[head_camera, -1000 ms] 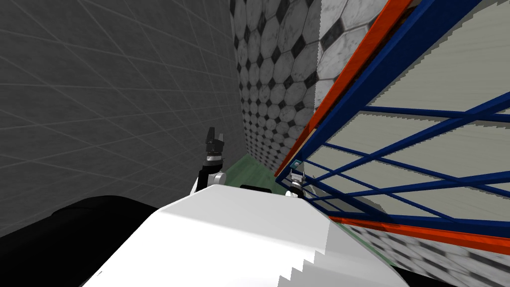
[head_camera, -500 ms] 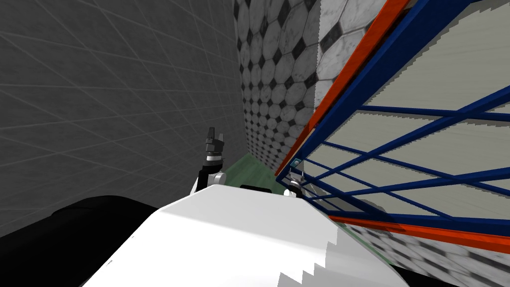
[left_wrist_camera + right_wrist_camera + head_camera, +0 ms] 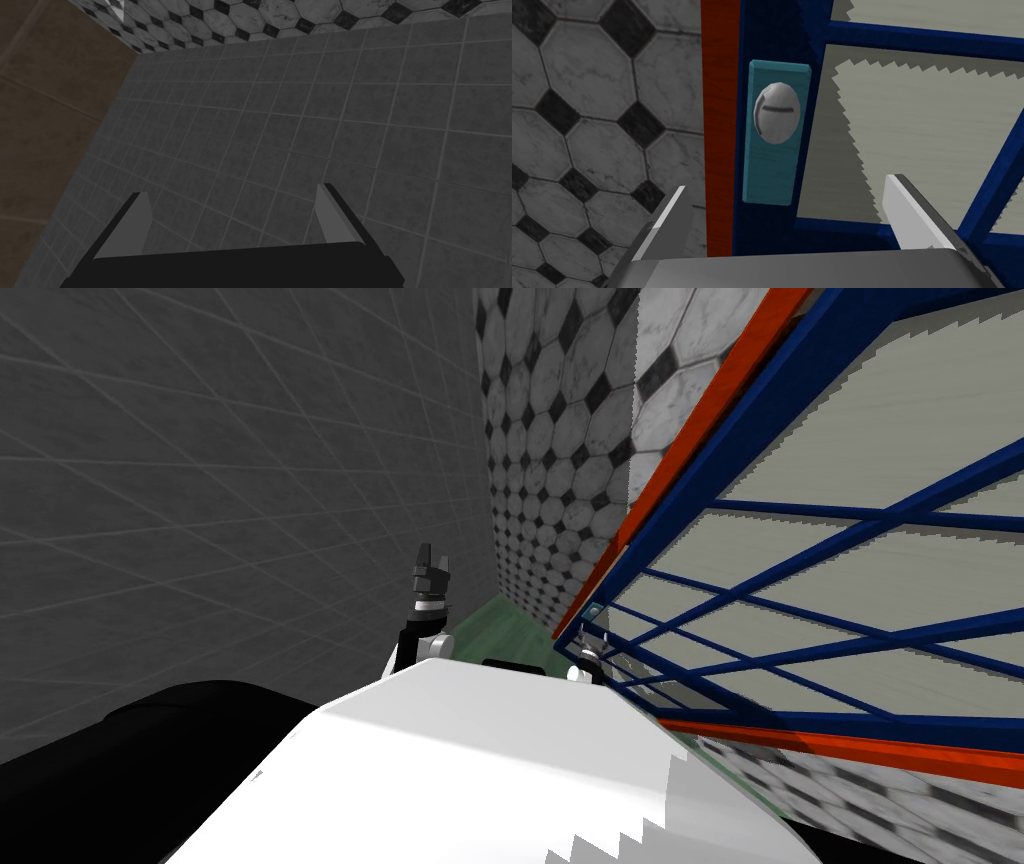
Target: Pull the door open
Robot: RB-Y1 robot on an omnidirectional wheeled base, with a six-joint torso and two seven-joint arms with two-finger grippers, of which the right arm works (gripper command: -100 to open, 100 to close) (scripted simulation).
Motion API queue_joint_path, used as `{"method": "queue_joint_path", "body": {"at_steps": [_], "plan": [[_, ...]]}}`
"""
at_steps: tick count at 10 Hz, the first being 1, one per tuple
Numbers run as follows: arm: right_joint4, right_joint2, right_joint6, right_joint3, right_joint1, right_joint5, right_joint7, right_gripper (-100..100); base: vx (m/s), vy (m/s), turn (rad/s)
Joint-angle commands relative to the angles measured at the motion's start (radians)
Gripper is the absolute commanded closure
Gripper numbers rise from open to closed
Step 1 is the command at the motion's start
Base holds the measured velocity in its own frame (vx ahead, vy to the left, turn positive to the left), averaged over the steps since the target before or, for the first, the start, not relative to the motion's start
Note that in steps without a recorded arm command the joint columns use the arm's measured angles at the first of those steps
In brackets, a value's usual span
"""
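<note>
right claw (image 3: 786, 184) open, blades spread wide, nothing between them. just ahead, between the blade tips' line of sight: grey oval knob (image 3: 776, 113) on a teal rectangular plate (image 3: 772, 170), not touched. plate sits on the blue-framed door with pale panels (image 3: 912, 125), at its edge beside the orange-red jamb (image 3: 717, 125). left claw (image 3: 232, 190) also open, raised on my left, well apart from the door.

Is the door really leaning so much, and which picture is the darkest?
Head view: the slant is the camera's, since the patterned wall leans too, so the door itself is not leaning. Left wrist view: the darkest, dim all over, with the left tool open. Right wrist view: unevenly lit; the knob shows no glare.
</note>
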Motion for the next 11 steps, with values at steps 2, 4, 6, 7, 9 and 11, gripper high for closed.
{"method": "queue_joint_path", "body": {"at_steps": [2, 4, 6, 7, 9, 11], "plan": [[-0.008, 0.008, 0.000, 0.012, -0.004, -0.030, -0.071, -100, -0.064, 0.001, 0.041], [-0.011, 0.011, 0.000, 0.017, -0.006, -0.045, -0.103, -100, -0.054, -0.005, 0.025], [0.000, -0.016, -0.007, 0.017, 0.007, -0.043, -0.129, -100, 0.056, 0.016, 0.026], [0.002, -0.025, -0.008, 0.018, 0.011, -0.044, -0.140, -100, 0.200, 0.006, 0.042], [0.011, -0.053, -0.014, 0.019, 0.025, -0.046, -0.175, -100, 0.182, -0.025, 0.030], [0.017, -0.074, -0.019, 0.020, 0.034, -0.048, -0.201, -100, 0.146, -0.024, 0.044]]}}
